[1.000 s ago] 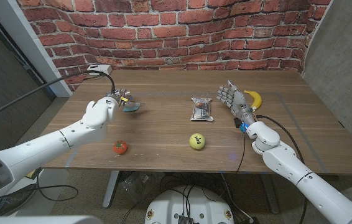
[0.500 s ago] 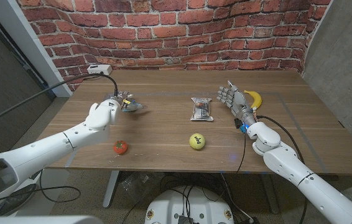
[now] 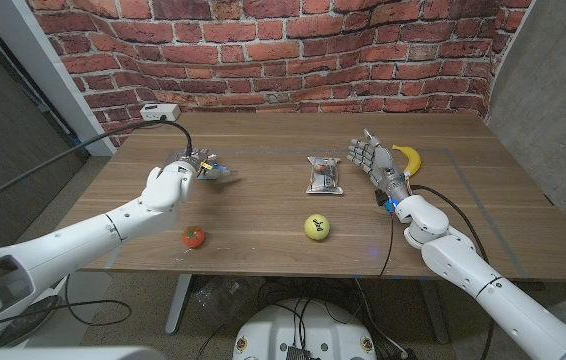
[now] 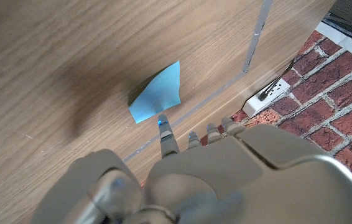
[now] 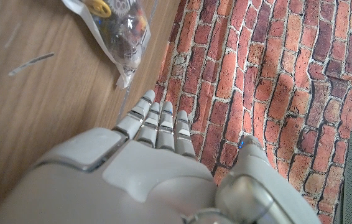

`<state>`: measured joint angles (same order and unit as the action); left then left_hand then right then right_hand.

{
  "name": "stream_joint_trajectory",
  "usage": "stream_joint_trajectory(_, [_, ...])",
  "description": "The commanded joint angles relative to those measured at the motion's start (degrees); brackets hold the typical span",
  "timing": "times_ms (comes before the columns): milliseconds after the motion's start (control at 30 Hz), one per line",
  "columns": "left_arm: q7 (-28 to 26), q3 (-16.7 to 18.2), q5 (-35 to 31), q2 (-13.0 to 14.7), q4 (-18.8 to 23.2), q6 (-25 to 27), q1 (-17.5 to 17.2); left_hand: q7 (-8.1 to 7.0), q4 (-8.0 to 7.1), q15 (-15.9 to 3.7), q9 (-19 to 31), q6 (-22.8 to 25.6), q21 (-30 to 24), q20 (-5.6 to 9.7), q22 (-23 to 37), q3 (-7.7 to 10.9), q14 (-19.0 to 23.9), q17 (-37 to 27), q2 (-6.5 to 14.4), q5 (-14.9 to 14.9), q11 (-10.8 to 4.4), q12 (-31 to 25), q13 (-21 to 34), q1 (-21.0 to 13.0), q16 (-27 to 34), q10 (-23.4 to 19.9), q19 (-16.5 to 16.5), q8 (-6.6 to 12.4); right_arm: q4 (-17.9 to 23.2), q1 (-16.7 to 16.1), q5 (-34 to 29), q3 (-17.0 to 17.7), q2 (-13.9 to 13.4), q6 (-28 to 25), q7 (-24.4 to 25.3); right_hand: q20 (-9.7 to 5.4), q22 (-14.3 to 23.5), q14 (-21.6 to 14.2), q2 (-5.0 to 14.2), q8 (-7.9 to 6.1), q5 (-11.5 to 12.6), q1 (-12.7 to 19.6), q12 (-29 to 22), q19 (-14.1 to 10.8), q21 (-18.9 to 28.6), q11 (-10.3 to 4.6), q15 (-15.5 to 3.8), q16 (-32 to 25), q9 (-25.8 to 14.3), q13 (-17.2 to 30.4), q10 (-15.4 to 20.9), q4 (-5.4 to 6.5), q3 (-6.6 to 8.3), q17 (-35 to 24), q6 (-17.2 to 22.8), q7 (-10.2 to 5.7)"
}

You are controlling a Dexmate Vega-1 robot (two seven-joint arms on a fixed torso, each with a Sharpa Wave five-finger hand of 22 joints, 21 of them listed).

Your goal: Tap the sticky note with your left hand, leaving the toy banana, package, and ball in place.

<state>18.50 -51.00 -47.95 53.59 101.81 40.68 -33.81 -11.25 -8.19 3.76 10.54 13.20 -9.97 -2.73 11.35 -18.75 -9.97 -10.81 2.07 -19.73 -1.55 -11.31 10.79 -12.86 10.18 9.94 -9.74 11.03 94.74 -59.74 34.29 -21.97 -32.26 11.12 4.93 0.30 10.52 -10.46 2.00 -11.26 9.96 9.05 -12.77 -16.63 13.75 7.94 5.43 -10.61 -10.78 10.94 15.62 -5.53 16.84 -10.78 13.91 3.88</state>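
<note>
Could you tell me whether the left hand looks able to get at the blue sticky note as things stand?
Probably yes. The left hand is right at the blue paper sticky note, fingertips at its edge, with only bare wood around it. The small red toy lies nearer the table's front edge, out of the way.

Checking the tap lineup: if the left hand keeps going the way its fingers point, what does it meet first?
Most likely the blue sticky note: the left hand points its fingers at the note's near edge, though height above it is unclear.
</note>
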Motion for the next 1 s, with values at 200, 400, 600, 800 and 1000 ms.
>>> stream_joint_trajectory(200, [-1.65, -0.38, 0.05, -1.47, -2.12, -0.18, -0.35, 0.05, -0.05, -0.74, 0.11, -1.09, -0.95, 0.52, 0.20, -0.30, -17.18, -0.15, -0.24, -0.44, 0.22, 0.12, 0.23, 0.16, 0.11, 11.26, -27.23, -0.34, 0.34, -0.10, 0.11, -0.08, -0.12, -0.73, 0.37, -0.01, 0.28, -0.34, 0.44, -0.18, 0.16, -0.13, -0.26, 0.06, -0.22, 0.08, 0.02, -0.25, -0.19, 0.10, 0.65, -0.25, 0.01, -0.10, 0.38, -0.40])
stream_joint_trajectory(400, [-1.57, -0.70, 0.61, -1.77, -3.06, -0.56, 0.00, 0.08, -0.05, -0.75, 0.12, -1.42, -1.32, 0.52, 0.21, -0.23, -17.26, -0.15, -0.11, -0.46, 0.27, 0.13, 0.24, 0.23, 0.22, 11.56, -26.70, -0.38, 0.64, -0.18, -0.18, -0.09, -0.40, -0.82, 0.46, -0.01, 0.28, -0.37, 0.44, -0.17, 0.16, -0.14, -0.24, 0.04, -0.25, 0.03, 0.11, -0.26, -0.19, 0.10, 0.61, -0.27, 0.01, -0.09, 0.37, -0.43])
stream_joint_trajectory(600, [-1.99, -0.75, 1.39, -1.86, -3.47, -1.07, 0.04, 0.10, -0.03, -0.78, 0.13, -1.43, -1.58, 0.58, 0.22, -0.18, -17.22, -0.16, -0.03, -0.48, 0.37, 0.07, 0.24, 0.27, 0.32, 11.61, -26.25, -0.31, 1.21, -0.15, -0.40, 0.03, -0.57, -0.96, 0.78, -0.02, 0.28, -0.34, 0.44, -0.17, 0.16, -0.14, -0.25, 0.03, -0.29, 0.07, -0.02, -0.23, -0.19, 0.10, 0.67, -0.29, 0.00, -0.08, 0.40, -0.42])
stream_joint_trajectory(800, [-2.17, -0.92, 2.04, -2.05, -3.81, -1.26, 0.21, 0.21, -0.02, -0.74, 0.13, -1.38, -1.82, 0.57, 0.22, -0.13, -17.23, -0.16, 0.06, -0.49, 0.34, 0.02, 0.24, 0.29, 0.37, 11.62, -25.81, -0.24, 1.48, 0.04, -0.32, 0.06, -0.57, -1.36, 0.94, 0.00, 0.29, -0.30, 0.44, -0.17, 0.16, -0.14, -0.26, 0.03, -0.33, 0.04, 0.00, -0.21, -0.19, 0.10, 0.72, -0.32, 0.00, -0.07, 0.42, -0.42])
stream_joint_trajectory(1000, [-2.41, -1.56, 2.26, -2.51, -4.17, -2.01, 0.56, 0.42, 0.00, -0.66, 0.14, -1.42, -1.97, 0.61, 0.22, -0.08, -17.33, -0.16, 0.16, -0.51, 0.35, 0.00, 0.24, 0.30, 0.40, 11.76, -25.57, -0.20, 1.29, 0.22, -0.51, -0.07, -0.60, -1.08, 0.58, -0.03, 0.29, -0.28, 0.43, -0.17, 0.16, -0.14, -0.25, 0.03, -0.36, -0.02, 0.02, -0.19, -0.19, 0.10, 0.70, -0.34, -0.01, -0.06, 0.44, -0.43])
